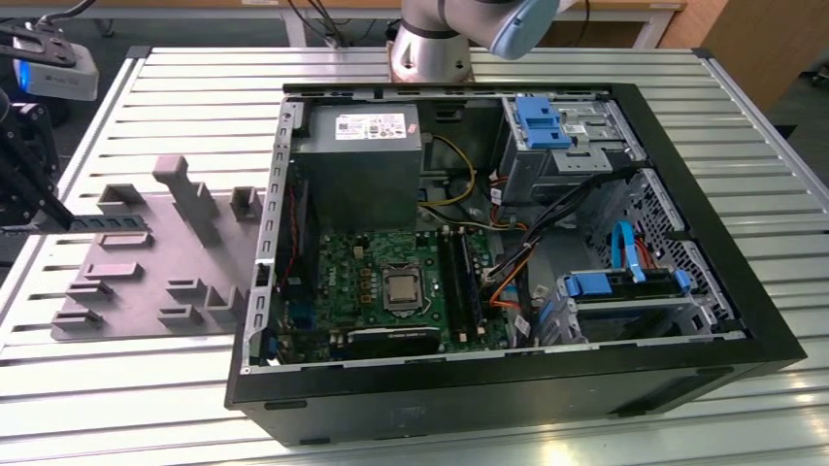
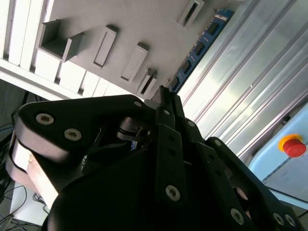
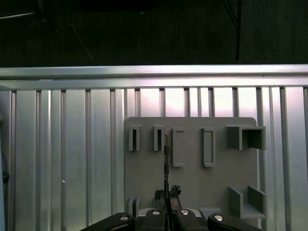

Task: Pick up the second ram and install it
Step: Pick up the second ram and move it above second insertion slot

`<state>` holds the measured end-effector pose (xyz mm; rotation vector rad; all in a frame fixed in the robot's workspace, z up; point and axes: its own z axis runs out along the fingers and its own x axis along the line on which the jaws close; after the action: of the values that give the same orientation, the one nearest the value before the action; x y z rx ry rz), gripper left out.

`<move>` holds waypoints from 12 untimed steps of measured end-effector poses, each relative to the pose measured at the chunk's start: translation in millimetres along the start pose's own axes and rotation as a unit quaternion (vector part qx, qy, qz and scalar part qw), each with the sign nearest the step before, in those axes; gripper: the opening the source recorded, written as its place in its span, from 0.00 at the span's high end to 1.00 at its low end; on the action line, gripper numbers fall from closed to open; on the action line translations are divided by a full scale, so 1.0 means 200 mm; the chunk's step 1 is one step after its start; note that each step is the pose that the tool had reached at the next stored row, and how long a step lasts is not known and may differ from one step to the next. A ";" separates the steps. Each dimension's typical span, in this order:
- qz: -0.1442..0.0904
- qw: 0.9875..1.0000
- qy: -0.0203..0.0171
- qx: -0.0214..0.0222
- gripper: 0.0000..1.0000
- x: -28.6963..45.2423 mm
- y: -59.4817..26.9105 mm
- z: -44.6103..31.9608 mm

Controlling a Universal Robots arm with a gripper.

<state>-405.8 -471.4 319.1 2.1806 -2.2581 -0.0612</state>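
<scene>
We see the open computer case [image 1: 518, 393] right beside the gray tray [image 1: 143, 282], on the exterior view's right of it. Over the tray, the gripper [image 2: 162, 96] clamps the second ram [image 2: 199, 45] near its middle. We judge pickup done, install not yet.

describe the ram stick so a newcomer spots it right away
Start at the open computer case, then the grey holder tray to the exterior view's left of it. At that tray the gripper holds the second ram, a thin blue-green stick with dark chips, unlike the tray's plain grey blocks.
</scene>
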 end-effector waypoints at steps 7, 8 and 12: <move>0.000 1.000 0.000 0.000 0.86 -0.001 0.002 -0.056; 0.000 1.000 0.000 0.000 0.86 -0.002 0.002 -0.063; 0.000 1.000 0.000 0.000 0.86 -0.002 0.002 -0.067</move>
<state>-405.8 -471.4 332.5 2.1810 -2.2583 -0.0611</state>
